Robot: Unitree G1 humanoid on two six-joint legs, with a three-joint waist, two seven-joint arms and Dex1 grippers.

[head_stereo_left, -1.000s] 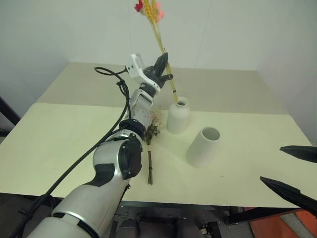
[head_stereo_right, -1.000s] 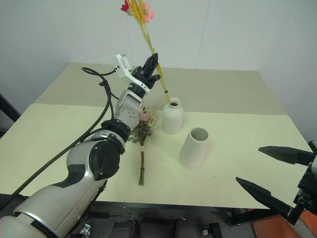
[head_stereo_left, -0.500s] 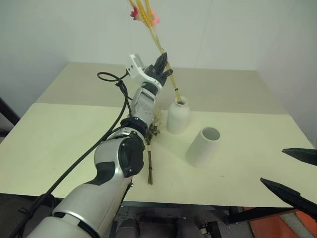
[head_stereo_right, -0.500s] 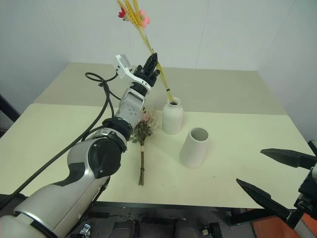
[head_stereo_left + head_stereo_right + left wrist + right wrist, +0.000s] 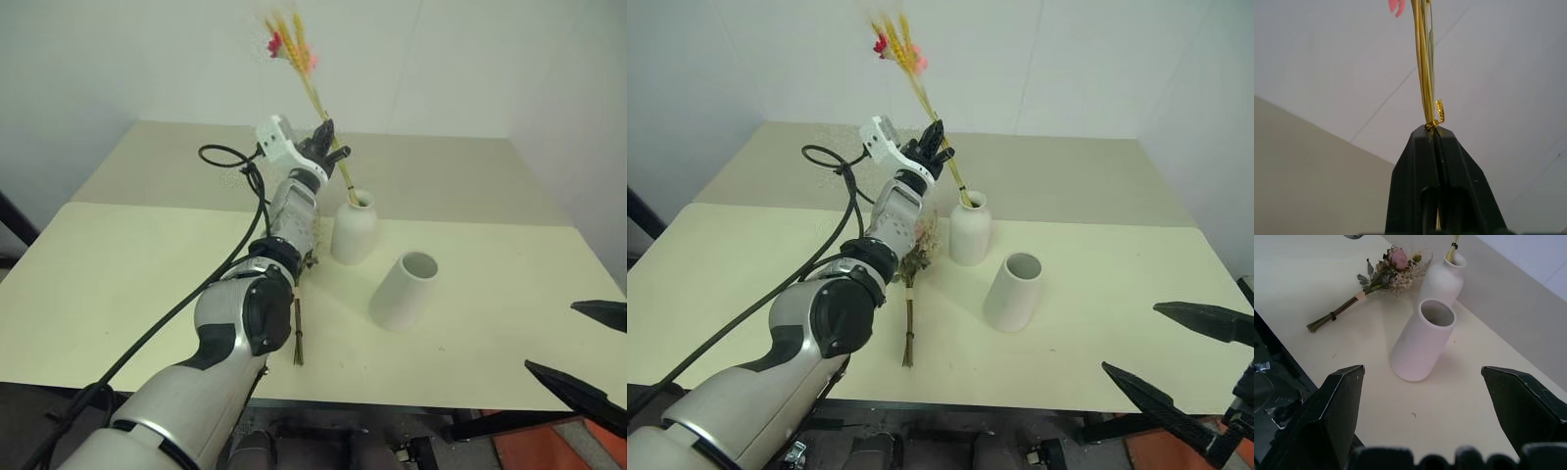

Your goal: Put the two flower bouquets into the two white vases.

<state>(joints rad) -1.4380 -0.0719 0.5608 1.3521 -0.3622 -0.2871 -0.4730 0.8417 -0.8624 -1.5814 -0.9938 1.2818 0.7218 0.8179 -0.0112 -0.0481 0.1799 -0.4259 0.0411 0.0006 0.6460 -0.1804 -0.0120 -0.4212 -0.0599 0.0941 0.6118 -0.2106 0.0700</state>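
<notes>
My left gripper (image 5: 324,135) is shut on the yellow stems of the slim bouquet (image 5: 290,44), held high above the table. The stems slant down, and their lower ends sit in the mouth of the narrow-necked white vase (image 5: 353,231). In the left wrist view the black fingers (image 5: 1415,161) pinch the stems together. The wide-mouthed white vase (image 5: 404,291) stands empty just in front and to the right. The bushier bouquet (image 5: 912,262) lies flat on the table left of the vases, partly behind my left arm. My right gripper (image 5: 1130,338) hovers open at the near right table edge.
The cream table (image 5: 118,284) has free room on the left and at the back. A black cable (image 5: 230,162) loops from my left wrist. A white wall rises behind the table.
The slim bouquet has tilted and sunk a little, its blossoms lower in view, with the stem ends still at the narrow vase's mouth. My right gripper has hardly moved.
</notes>
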